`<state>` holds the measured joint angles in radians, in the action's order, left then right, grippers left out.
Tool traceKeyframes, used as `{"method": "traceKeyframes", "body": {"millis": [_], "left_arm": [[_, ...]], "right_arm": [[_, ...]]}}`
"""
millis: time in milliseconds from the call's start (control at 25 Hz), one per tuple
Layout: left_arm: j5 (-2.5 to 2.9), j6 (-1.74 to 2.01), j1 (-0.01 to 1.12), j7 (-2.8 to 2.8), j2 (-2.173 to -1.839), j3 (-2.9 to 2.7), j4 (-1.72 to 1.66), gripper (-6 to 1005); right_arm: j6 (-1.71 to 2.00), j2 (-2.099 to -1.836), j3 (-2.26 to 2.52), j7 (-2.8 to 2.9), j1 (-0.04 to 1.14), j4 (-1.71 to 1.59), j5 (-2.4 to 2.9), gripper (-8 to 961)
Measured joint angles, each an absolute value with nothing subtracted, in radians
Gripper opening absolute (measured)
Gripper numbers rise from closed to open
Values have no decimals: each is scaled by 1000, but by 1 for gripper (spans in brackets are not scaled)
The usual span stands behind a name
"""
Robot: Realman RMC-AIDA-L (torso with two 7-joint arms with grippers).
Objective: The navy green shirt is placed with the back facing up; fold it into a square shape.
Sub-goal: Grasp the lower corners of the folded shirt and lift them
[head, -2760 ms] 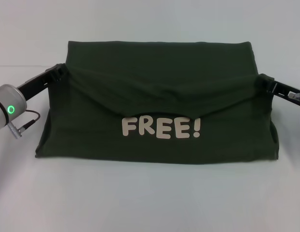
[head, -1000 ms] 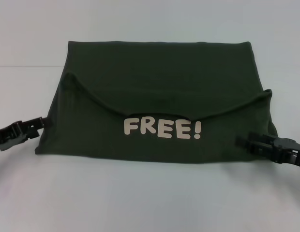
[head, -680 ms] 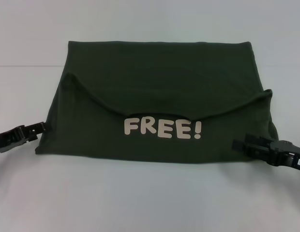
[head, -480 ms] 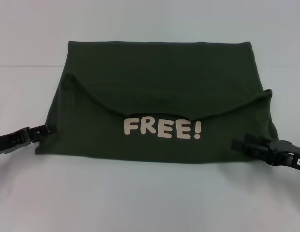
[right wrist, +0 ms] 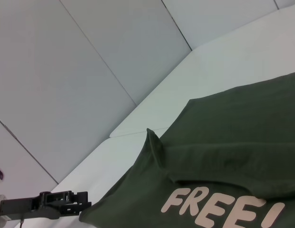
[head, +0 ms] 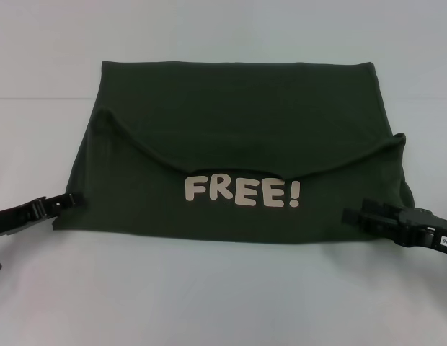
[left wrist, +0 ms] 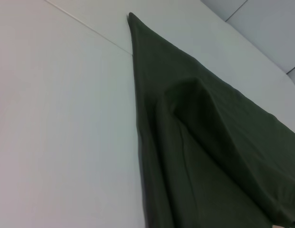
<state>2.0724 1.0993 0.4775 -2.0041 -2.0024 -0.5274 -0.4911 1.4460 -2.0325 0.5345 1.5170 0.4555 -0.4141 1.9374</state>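
Observation:
The navy green shirt [head: 238, 115] lies folded into a wide band on the white table, with its upper part turned down as a curved flap. Cream "FREE!" lettering [head: 241, 191] shows just below that flap. My left gripper [head: 71, 199] sits low at the shirt's near left corner. My right gripper [head: 350, 215] reaches in over the shirt's near right edge. The left wrist view shows the shirt's [left wrist: 209, 156] left side and a raised fold. In the right wrist view I see the shirt [right wrist: 233, 152], the lettering and the left gripper [right wrist: 83, 205] at the corner.
The white table [head: 209, 295] extends in front of and around the shirt. A seam line [head: 36, 97] crosses the table at the far left. Grey wall panels [right wrist: 90, 71] stand behind the table.
Both grippers left the flap's side edges and moved to the near corners. In the last second the left one closed in on the left corner and the right one edged left.

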Motion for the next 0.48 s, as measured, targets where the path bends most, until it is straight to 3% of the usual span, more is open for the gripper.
{"method": "traceKeyframes", "body": {"millis": [480], "left_arm": [[2073,1127,489,-2011,-2005,-574,-488,744]], "right_arm": [[1440,-2032,539,1519,457,-413,1937,873]]}}
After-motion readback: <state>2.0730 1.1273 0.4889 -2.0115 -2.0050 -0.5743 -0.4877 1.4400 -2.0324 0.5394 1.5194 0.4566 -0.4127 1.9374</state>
